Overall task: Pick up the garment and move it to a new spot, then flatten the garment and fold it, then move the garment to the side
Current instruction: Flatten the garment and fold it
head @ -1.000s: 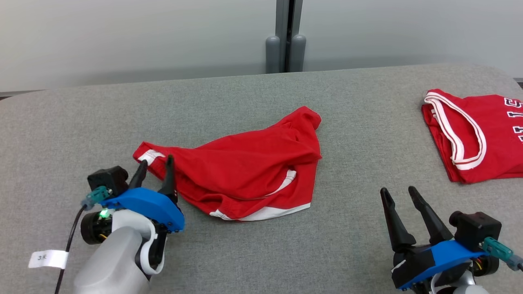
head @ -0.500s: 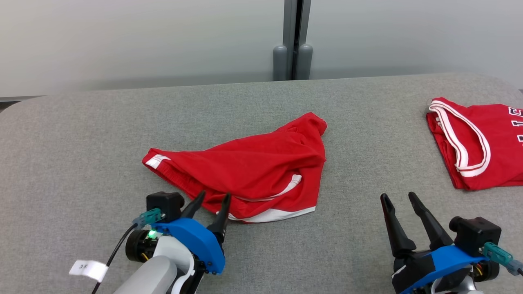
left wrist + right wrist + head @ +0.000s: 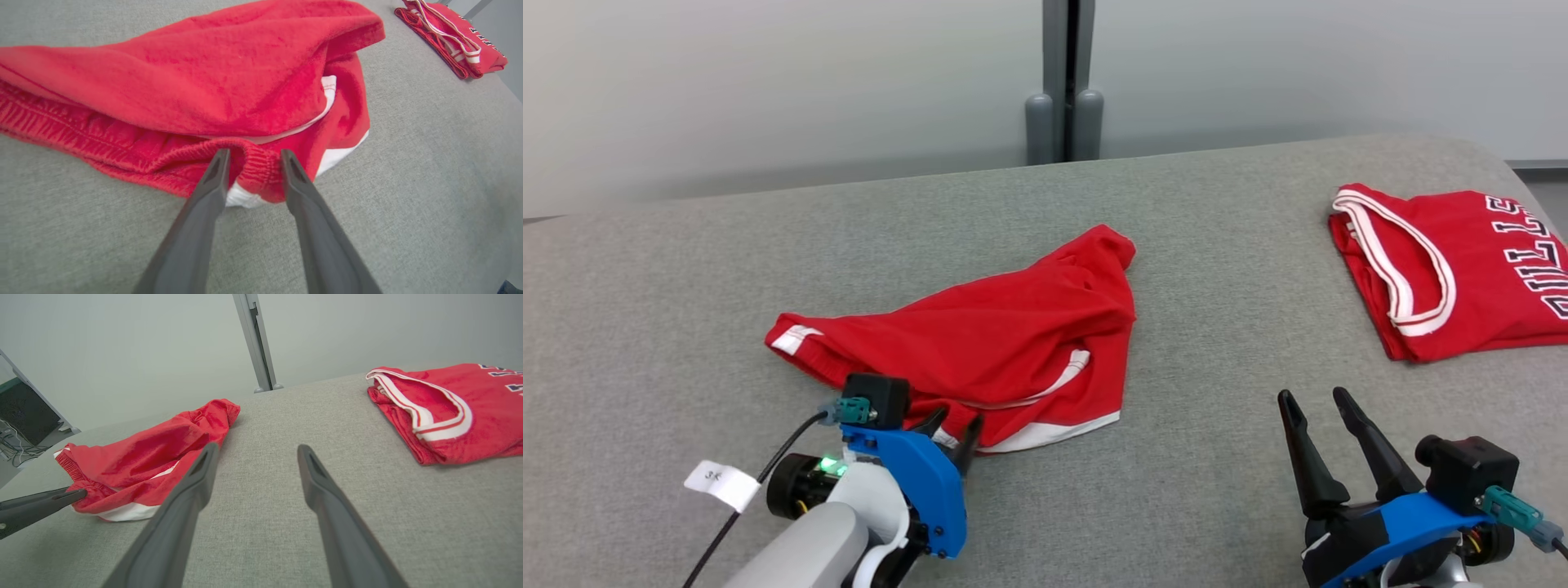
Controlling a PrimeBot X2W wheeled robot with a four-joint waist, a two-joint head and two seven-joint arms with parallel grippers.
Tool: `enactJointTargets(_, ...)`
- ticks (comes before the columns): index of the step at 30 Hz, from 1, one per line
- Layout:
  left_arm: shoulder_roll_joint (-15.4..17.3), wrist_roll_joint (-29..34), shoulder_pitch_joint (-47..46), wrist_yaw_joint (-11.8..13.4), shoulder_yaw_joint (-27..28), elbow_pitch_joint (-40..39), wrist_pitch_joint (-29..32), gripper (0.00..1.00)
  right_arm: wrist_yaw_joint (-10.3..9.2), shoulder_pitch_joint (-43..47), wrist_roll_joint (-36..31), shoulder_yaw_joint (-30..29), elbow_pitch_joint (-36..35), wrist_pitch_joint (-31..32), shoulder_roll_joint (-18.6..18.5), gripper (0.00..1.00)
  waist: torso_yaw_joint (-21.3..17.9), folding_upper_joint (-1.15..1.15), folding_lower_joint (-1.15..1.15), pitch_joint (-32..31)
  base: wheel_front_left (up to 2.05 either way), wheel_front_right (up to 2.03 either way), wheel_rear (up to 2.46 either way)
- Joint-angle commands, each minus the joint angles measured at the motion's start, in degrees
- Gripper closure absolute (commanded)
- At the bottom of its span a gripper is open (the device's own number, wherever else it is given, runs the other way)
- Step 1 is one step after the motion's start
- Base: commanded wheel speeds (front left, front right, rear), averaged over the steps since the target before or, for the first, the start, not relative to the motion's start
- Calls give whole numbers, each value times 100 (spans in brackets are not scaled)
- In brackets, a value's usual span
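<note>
The garment, red shorts [image 3: 996,343] with white trim, lies crumpled in the middle of the grey table [image 3: 1217,327]. My left gripper [image 3: 953,422] is at the garment's near edge. In the left wrist view the gripper [image 3: 254,153] has its two fingers on either side of a bunched fold of the ribbed waistband [image 3: 257,171], starting to close on it. My right gripper [image 3: 1311,398] stands open over bare table at the lower right, well clear of the shorts [image 3: 143,457], with nothing between its fingers [image 3: 196,477].
A folded red jersey [image 3: 1462,269] with white trim and lettering lies at the table's right end. A grey post [image 3: 1062,82] stands behind the table's far edge. Bare table lies between shorts and jersey.
My left gripper came from the shorts' left end along the near edge and is now closing on the waistband fold. The head camera has shifted. The right gripper stayed put.
</note>
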Motion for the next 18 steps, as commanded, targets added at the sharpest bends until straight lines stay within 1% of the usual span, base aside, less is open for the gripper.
enactJointTargets(1, 73, 15, -101, 9, -14, 11, 93, 47, 3, 25, 43, -3, 2, -32, -2, 0, -73, 0, 0, 14, 0, 0, 0)
enactJointTargets(2, 93, -5, -112, 3, -19, 20, 144, 63, 3, 22, 47, -11, 1, -34, -2, 0, -101, 0, 0, 17, 0, 0, 0)
enactJointTargets(3, 116, -34, -121, 3, -17, 36, 211, 100, 3, 15, 52, -13, 2, -40, -2, 0, -133, 0, 0, 20, 0, 0, 0)
enactJointTargets(5, 154, -69, -136, -31, -5, 37, 276, 100, 3, 0, 43, -17, -2, -48, -1, 0, -180, 0, 0, 30, 0, 0, 0)
enactJointTargets(7, 127, -144, -140, -39, 93, -11, 164, 100, 3, 8, 49, -41, -5, -57, -1, 0, -198, 0, 0, 42, 0, 0, 0)
enactJointTargets(11, -38, -256, -191, -78, 364, -241, -336, 100, 3, 52, 51, -98, -20, -77, -2, 0, -172, 0, 0, 75, 0, 0, 0)
enactJointTargets(14, -284, -403, -336, -234, 552, -529, -663, 100, 3, 65, 32, -170, -32, -76, -1, 0, -88, 0, 0, 85, 0, 0, 0)
enactJointTargets(18, -570, -456, -818, -421, 687, -768, -867, 100, 3, -17, 23, -164, -54, -47, -2, 0, -21, 0, 0, 74, 0, 0, 0)
